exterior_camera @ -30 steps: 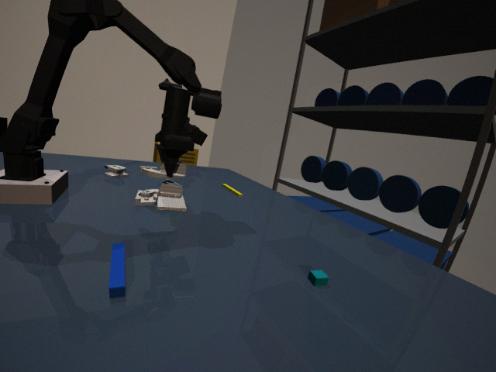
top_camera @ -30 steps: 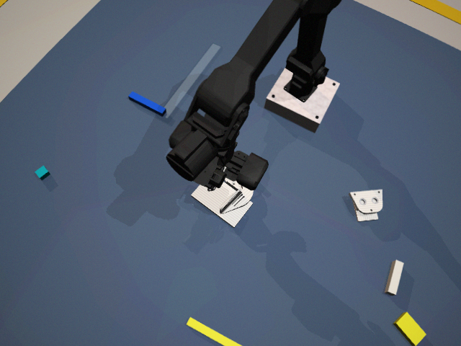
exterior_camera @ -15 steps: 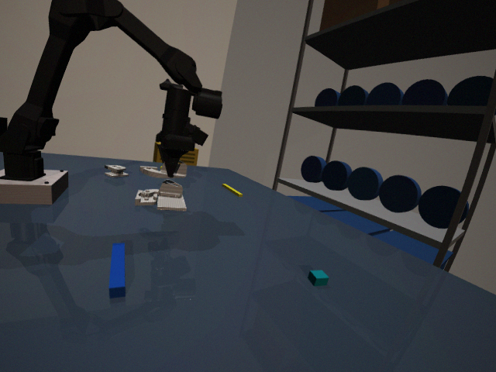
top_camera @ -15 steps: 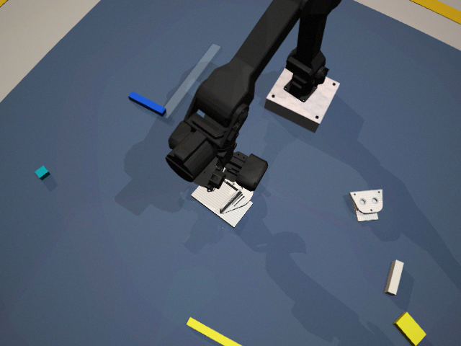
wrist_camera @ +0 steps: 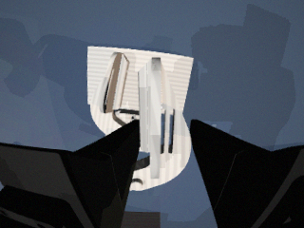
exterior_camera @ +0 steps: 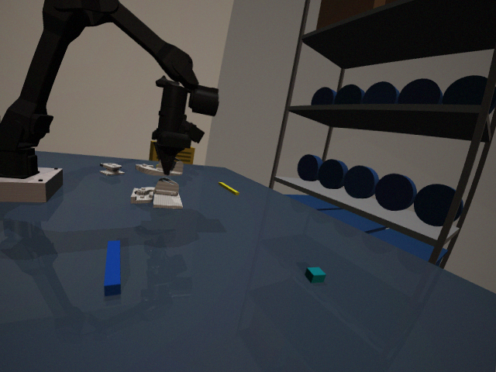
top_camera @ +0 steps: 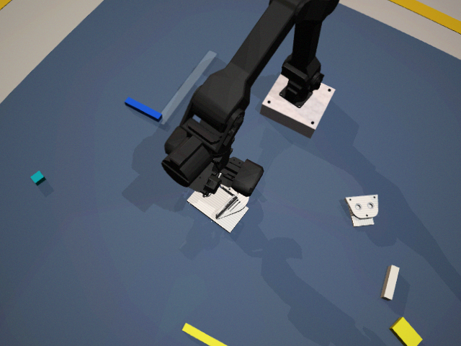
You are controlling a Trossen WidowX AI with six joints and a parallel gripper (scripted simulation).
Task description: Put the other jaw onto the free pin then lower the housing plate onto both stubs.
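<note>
My gripper point(exterior_camera: 167, 173) point(wrist_camera: 165, 125) is shut on the other white jaw point(wrist_camera: 155, 119) point(exterior_camera: 147, 170), a rounded piece with slots and an upright pad. It holds this jaw above the base assembly, with a gap below it in the exterior view. The seated jaw point(exterior_camera: 167, 187) point(wrist_camera: 114, 83) shows its upright pad above a striped white plate point(top_camera: 202, 202) point(exterior_camera: 168, 201). The base point(exterior_camera: 142, 194) is partly covered by arm and held jaw from above. The free pin and gear teeth are hidden. The white housing plate point(top_camera: 364, 213) point(exterior_camera: 111, 165), with two holes, lies apart at the right of the top view.
The marble-like arm mount point(top_camera: 290, 112) stands behind the work. A blue bar point(top_camera: 143, 108) point(exterior_camera: 112, 266), a translucent strip point(top_camera: 189, 85), a teal cube point(top_camera: 37, 177) point(exterior_camera: 315, 274), a beige block point(top_camera: 390, 282), a yellow block point(top_camera: 405, 331) and a yellow bar point(top_camera: 202, 335) lie around it.
</note>
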